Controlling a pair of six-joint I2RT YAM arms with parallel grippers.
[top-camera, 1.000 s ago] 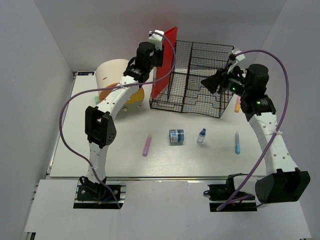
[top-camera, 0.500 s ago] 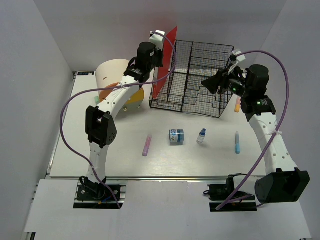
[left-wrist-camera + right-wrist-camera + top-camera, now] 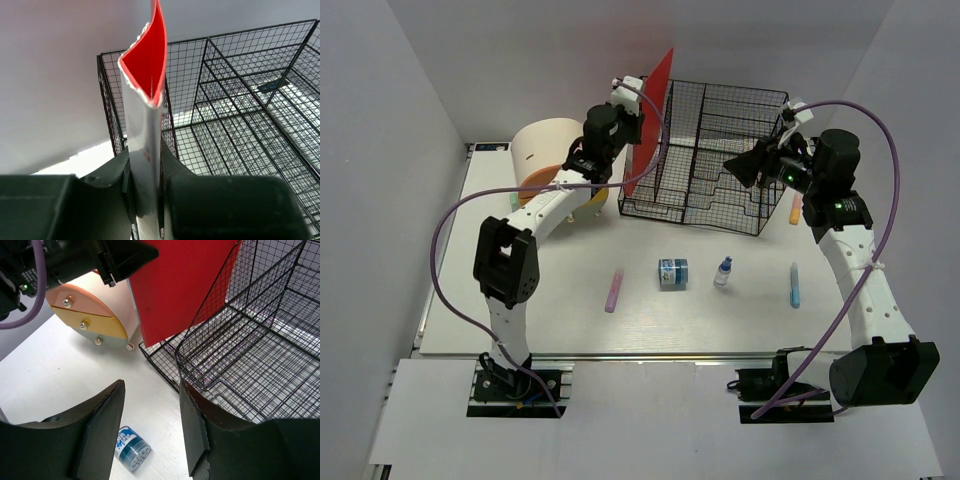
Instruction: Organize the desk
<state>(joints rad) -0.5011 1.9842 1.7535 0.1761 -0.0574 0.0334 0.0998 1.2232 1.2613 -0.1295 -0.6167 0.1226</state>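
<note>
My left gripper point(image 3: 632, 108) is shut on a red folder point(image 3: 658, 85), holding it upright at the left wall of the black wire basket point(image 3: 720, 150) at the back of the white desk point(image 3: 520, 310). In the left wrist view the folder point(image 3: 150, 65) stands edge-on between my fingers point(image 3: 147, 200), with the basket point(image 3: 235, 115) to its right. My right gripper point(image 3: 740, 165) is open and empty, hovering over the basket's front right. In the right wrist view its jaws point(image 3: 150, 430) stand wide apart above the desk point(image 3: 60, 370), facing the folder point(image 3: 185, 285).
A cream-and-orange drawer box point(image 3: 555, 160) stands left of the basket. On the desk lie a pink marker point(image 3: 614, 290), a blue jar point(image 3: 672, 273), a small bottle point(image 3: 723, 271), a blue marker point(image 3: 795, 284) and an orange marker point(image 3: 795, 210).
My left wrist has shifted a little, tilting the red folder so its top leans right toward the basket. The right arm has barely moved.
</note>
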